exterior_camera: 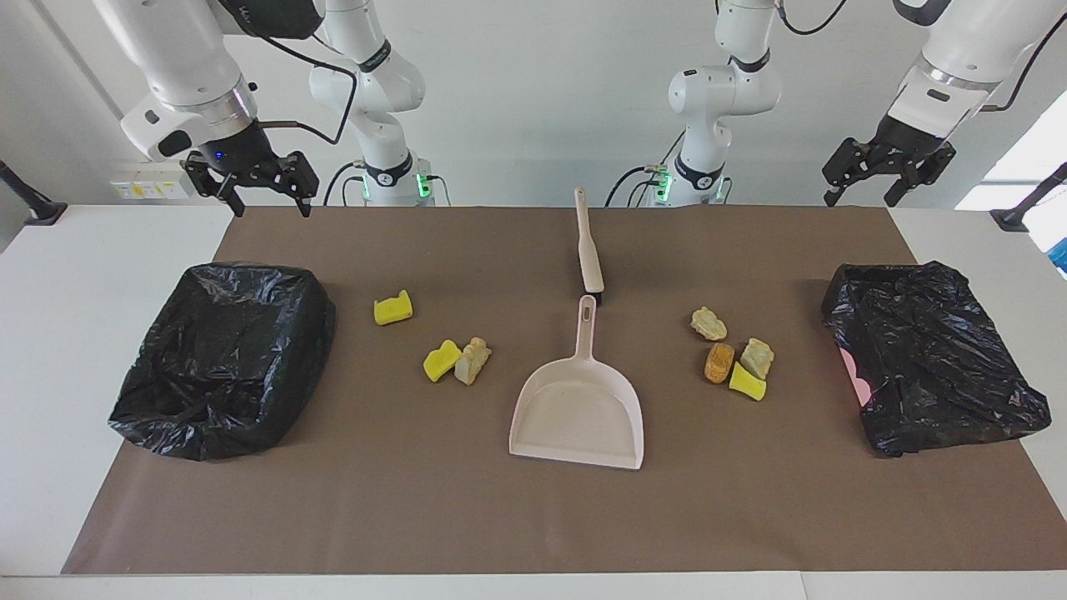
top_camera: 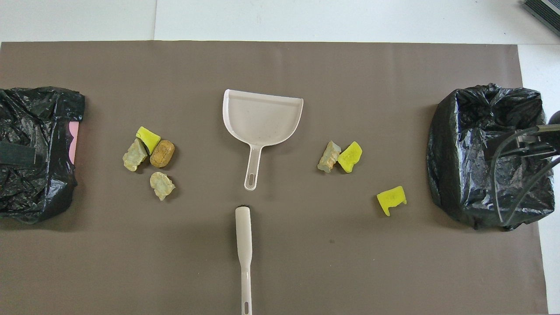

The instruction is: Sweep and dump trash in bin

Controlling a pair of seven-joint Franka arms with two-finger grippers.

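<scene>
On the brown mat [exterior_camera: 467,517], mid-table: pink dustpan [exterior_camera: 579,408], brush [exterior_camera: 588,246] just nearer the robots, bristle end facing the dustpan's handle, not touching. Trash in 2 groups: 4 lumps [exterior_camera: 733,354] toward left arm's end, 3 lumps [exterior_camera: 442,342] toward right arm's end, one yellow piece [exterior_camera: 393,308] apart from its pair. Black-bagged bin [exterior_camera: 225,358] at right arm's end, another bin [exterior_camera: 934,367] at left arm's end. Facing view: left gripper [exterior_camera: 863,196] & right gripper [exterior_camera: 265,200] both raised at the robots' edge of the mat, fingers spread, holding nothing. Overhead view shows right gripper's fingers but not left's, and shows the full brush handle.
</scene>
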